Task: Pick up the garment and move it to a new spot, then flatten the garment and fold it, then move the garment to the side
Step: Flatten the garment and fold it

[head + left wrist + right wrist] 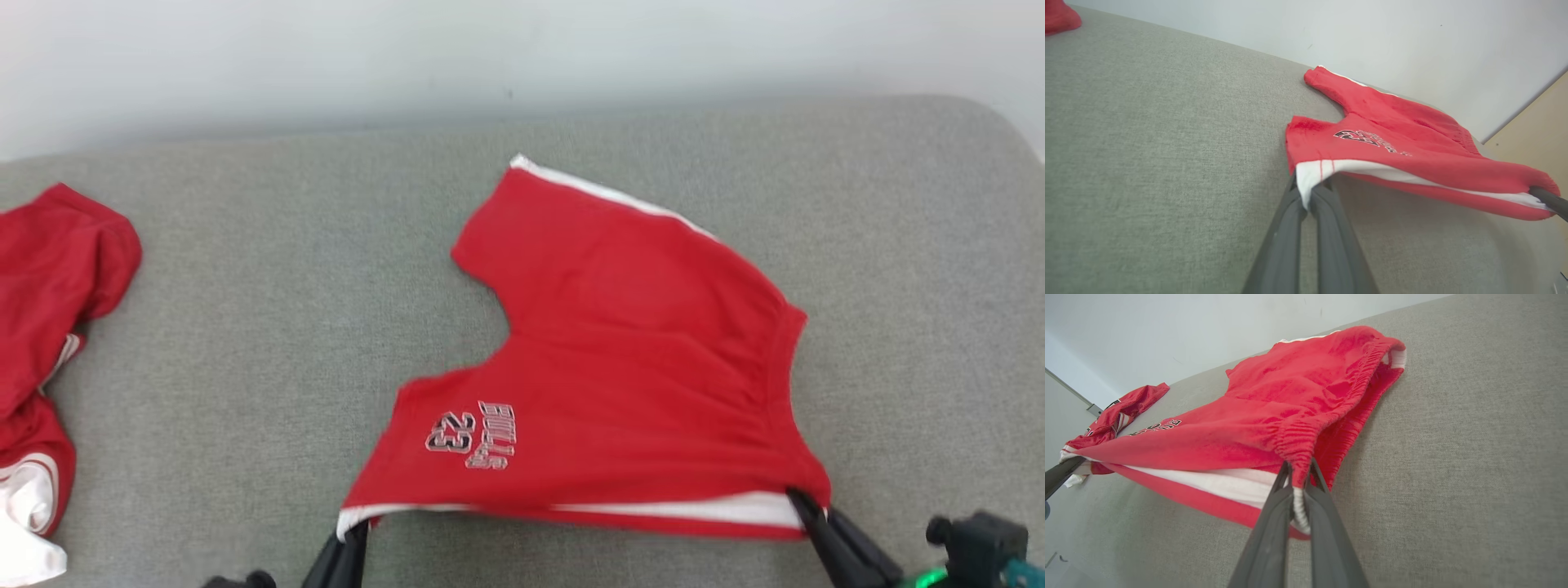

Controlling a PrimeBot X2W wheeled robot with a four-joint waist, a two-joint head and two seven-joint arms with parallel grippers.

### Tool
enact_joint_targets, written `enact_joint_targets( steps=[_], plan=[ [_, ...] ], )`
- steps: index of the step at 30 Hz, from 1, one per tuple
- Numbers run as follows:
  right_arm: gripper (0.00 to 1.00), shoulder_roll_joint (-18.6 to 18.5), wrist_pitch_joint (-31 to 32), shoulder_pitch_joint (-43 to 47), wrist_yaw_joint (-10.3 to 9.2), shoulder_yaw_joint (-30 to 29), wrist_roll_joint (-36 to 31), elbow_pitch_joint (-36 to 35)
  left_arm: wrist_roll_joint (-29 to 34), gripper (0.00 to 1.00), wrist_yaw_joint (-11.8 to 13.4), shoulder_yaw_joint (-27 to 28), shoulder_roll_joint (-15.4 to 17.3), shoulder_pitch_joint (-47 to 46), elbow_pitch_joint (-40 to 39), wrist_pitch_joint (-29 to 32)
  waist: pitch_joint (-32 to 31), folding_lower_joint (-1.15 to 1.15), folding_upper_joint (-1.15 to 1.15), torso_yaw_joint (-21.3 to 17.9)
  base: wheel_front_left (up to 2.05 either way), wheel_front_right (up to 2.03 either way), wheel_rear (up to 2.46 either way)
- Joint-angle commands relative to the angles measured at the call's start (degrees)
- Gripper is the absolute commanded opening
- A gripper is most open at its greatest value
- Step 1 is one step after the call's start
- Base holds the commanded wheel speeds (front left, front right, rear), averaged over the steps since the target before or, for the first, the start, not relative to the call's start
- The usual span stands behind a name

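The red shorts [637,351] are spread over the middle of the grey cushion [245,343], nearer its right end than its left. Their far leg lies flat on the cushion. Their near edge, the one with the white stripe [653,510], is lifted clear of the cushion and pulled taut between the two hands.

The left hand [353,531] is clamped on the leg-hem corner of that edge, its two dark fingers pressed together with white trim pinched between them (the left wrist view shows this plainly). The right hand [796,500] is clamped on the opposite corner at the gathered waistband [784,384], its fingers together on the bunched elastic, and it sits above the cushion's near right part.

A "23" print [473,433] is on the near leg, facing up and towards the cushion's near edge. In the right wrist view the cloth sags a little between the two grips, with cushion showing beneath it.

A second red garment [49,310] with white trim lies crumpled at the cushion's left end, well apart from the shorts. A pale wall [490,49] stands along the cushion's far edge.
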Motion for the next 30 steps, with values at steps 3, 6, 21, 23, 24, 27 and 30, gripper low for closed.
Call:
enact_joint_targets(
  steps=[3,6,21,23,24,27,30],
  plan=[
    [0.00,0.9,0.6,3.5,-0.13,-1.5,-0.4,-0.6,1.2,0.00,-0.1,0.8,-0.6,2.2,0.0,-0.2,-1.9,0.01,0.01,0.5,0.00,0.00,0.00],
    [0.00,2.0,1.4,5.2,-0.13,-2.6,-1.1,-1.7,1.4,0.00,-0.5,1.1,-0.8,3.0,0.3,-0.2,-2.3,0.01,0.01,0.3,0.00,0.00,0.00],
    [0.00,6.6,3.8,-2.9,-0.13,-5.3,-1.0,-4.4,4.4,0.00,-2.6,-3.6,6.4,-18.4,1.9,6.0,1.0,0.01,0.01,-3.2,0.00,0.00,0.00],
    [0.00,7.1,3.7,-6.0,-0.13,-5.4,-0.4,-3.5,3.7,0.00,-2.7,-4.5,8.0,-23.9,3.1,7.4,2.8,0.01,0.01,-4.6,0.00,0.00,0.00],
    [0.00,7.4,3.8,-7.5,-0.13,-5.4,0.0,-2.8,3.0,0.00,-2.6,-5.4,8.5,-26.6,3.7,8.1,3.7,0.01,0.01,-5.2,0.00,0.00,0.00],
    [0.00,8.4,3.4,-12.8,-0.13,-5.2,0.9,-0.2,1.3,0.00,-2.6,-8.4,10.7,-34.7,5.7,10.2,6.9,0.01,0.01,-7.5,0.00,0.00,0.00],
    [0.00,9.8,2.7,-18.2,-0.13,-4.5,1.3,2.9,-0.7,0.00,-2.6,-10.9,12.9,-42.4,9.1,12.3,10.4,0.01,0.01,-9.7,0.00,0.00,0.00]
  ],
)
